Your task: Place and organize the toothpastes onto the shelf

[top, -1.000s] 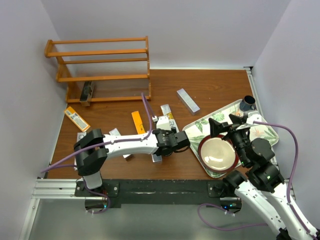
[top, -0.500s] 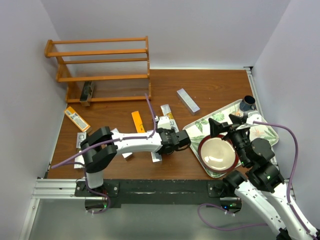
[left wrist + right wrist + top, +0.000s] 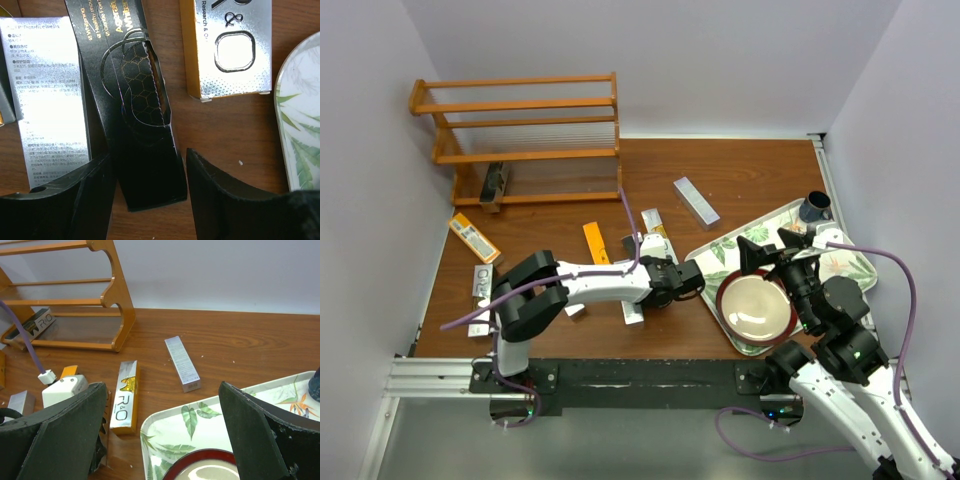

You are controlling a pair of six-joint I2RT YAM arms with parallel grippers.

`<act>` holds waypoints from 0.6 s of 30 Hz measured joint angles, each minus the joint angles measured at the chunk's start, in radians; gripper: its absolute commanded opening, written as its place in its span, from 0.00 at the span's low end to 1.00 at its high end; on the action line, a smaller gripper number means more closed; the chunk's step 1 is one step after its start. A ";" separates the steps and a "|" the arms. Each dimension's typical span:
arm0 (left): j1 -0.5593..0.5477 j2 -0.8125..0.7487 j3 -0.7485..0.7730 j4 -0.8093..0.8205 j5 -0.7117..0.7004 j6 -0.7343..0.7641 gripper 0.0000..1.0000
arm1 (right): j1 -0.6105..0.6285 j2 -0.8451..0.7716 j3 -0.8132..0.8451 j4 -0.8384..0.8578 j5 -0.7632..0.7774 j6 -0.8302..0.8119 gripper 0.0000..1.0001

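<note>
The wooden shelf [image 3: 515, 130] stands at the back left, also in the right wrist view [image 3: 115, 300]. One black carton [image 3: 495, 185] lies on its bottom tier [image 3: 37, 322]. My left gripper [image 3: 688, 279] is open low over the table. In the left wrist view its jaws [image 3: 150, 157] straddle the near end of a black toothpaste carton [image 3: 142, 110], not closed on it. A silver carton [image 3: 47, 100] lies to its left and a gold-and-silver carton [image 3: 230, 45] to its right. Other cartons [image 3: 695, 201] [image 3: 475, 237] [image 3: 595, 243] lie loose. My right gripper [image 3: 765, 255] is open and empty over the tray.
A leaf-patterned tray [image 3: 840, 262] at the right holds a red-rimmed bowl [image 3: 755, 305] and a dark cup [image 3: 814, 207]. Its edge [image 3: 300, 115] lies just right of my left fingers. White walls close in the table on three sides.
My left arm has reached a little further right, bringing its open jaws around the black carton's end. The right arm has not moved.
</note>
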 measured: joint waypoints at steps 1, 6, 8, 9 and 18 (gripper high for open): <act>0.002 0.001 0.000 0.003 0.000 0.000 0.61 | 0.000 0.000 0.000 0.000 -0.001 0.000 0.99; 0.007 0.014 0.000 0.020 -0.001 0.001 0.61 | 0.000 0.000 0.000 0.000 -0.007 0.000 0.99; 0.007 0.018 -0.001 0.023 -0.001 0.001 0.58 | 0.000 0.000 0.000 0.000 -0.010 0.000 0.99; 0.007 0.018 -0.002 0.024 -0.001 0.000 0.56 | 0.000 0.000 0.000 0.000 -0.014 0.000 0.99; 0.007 -0.019 -0.055 0.017 0.000 -0.006 0.33 | 0.000 0.000 0.000 0.000 -0.022 0.000 0.98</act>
